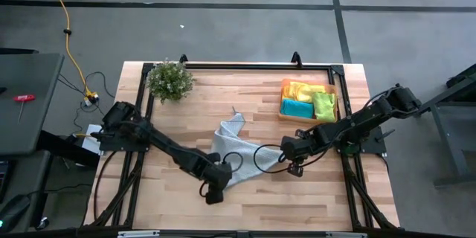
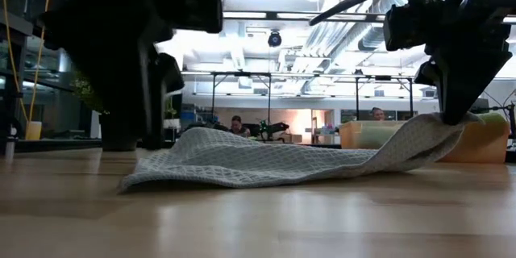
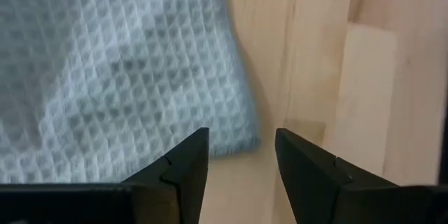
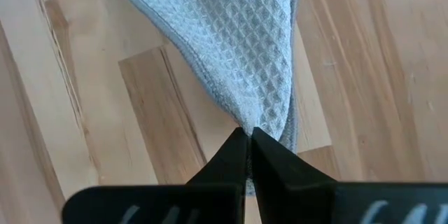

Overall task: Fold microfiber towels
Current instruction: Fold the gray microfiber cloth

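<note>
Right gripper (image 4: 248, 143) pinches the grey-blue towel (image 1: 232, 152) by its right corner (raised), while left gripper (image 3: 241, 157) hovers unclenched beside its near-left corner.

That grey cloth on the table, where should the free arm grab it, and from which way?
Probably the loose corner of the grey cloth lying flat on the table, just ahead of the open left pincer. Coming down from above, one finger on each side of the edge, looks best, since the cloth is thin and limp. The right pincer is shut on the opposite corner, lifting it.
</note>
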Robot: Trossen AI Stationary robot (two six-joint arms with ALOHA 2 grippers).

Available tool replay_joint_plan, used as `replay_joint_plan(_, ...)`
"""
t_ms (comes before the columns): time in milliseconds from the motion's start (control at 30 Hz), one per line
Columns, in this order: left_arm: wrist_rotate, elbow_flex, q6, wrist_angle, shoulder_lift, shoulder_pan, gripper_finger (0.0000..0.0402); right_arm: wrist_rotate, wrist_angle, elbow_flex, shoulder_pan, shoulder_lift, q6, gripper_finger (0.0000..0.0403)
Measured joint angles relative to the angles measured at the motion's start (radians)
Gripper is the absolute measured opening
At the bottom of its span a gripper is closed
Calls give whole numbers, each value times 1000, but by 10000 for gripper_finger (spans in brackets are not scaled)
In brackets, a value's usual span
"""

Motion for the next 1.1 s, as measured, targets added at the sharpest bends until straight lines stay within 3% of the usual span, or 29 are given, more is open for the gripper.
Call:
replay_joint_plan(267,-167,0,-8,57,14,-74,157,3,-3,0,0,0,-1,0)
replay_joint_plan(733,-139,-1,-9,67,38,-80,156,12,-3,0,0,0,-2,0)
replay_joint_plan(1100,-179,5,-63,68,106,-104,156,19,4,0,0,0,-2,0)
